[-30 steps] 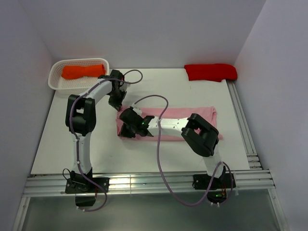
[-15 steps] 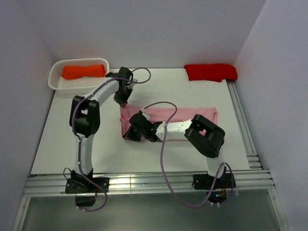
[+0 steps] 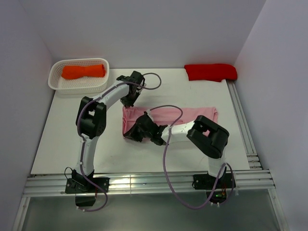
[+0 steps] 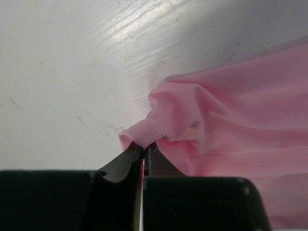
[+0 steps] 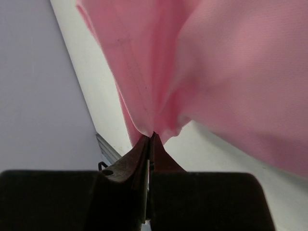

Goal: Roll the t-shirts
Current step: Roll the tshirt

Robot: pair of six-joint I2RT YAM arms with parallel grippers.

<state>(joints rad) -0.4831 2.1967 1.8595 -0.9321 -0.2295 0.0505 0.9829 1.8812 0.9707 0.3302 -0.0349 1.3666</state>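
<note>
A light pink t-shirt (image 3: 192, 114) lies as a long folded strip across the middle of the table. My left gripper (image 3: 129, 103) is shut on the far corner of its left end, where the pinched cloth (image 4: 183, 115) bunches above the closed tips of that gripper (image 4: 144, 144). At the near corner of the same end, my right gripper (image 3: 135, 134) is also shut on the cloth. In the right wrist view the pink fabric (image 5: 216, 72) hangs lifted from that gripper's tips (image 5: 153, 135). An orange t-shirt bundle (image 3: 83, 71) and a red t-shirt bundle (image 3: 211, 71) sit at the back.
The orange bundle lies in a white mesh basket (image 3: 54, 82) at the back left. Metal rails run along the table's right side (image 3: 240, 120) and its near edge (image 3: 144, 183). Grey walls close in on three sides.
Both grippers have moved to the right with the pink shirt's left end pinched in them. That end has lifted and shifted right.
</note>
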